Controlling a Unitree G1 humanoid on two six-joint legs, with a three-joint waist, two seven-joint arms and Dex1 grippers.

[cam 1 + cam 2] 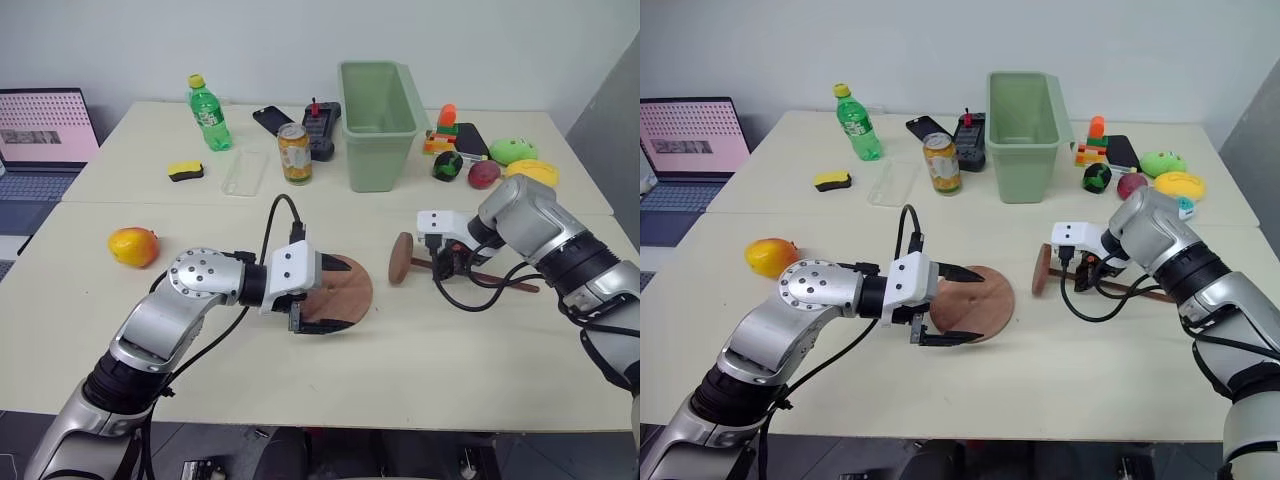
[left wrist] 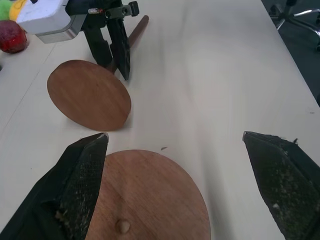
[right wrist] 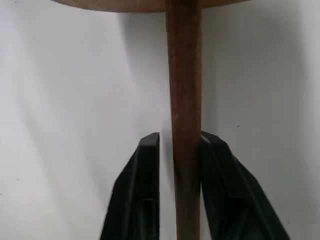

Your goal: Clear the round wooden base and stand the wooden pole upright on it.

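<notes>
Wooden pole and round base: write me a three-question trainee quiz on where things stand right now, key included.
1. True or false: the right gripper is shut on the wooden pole.
2. The left gripper is: A) shut on the round wooden base; B) open, its fingers either side of that base's edge; C) holding the mango.
3. Fill in: the pole lies on the table with its fixed disc end pointing toward the ____.

Key
1. False: it is still closing, with a gap between one finger and the rod.
2. B.
3. Round wooden base, which lies bare, nothing on it.
</notes>
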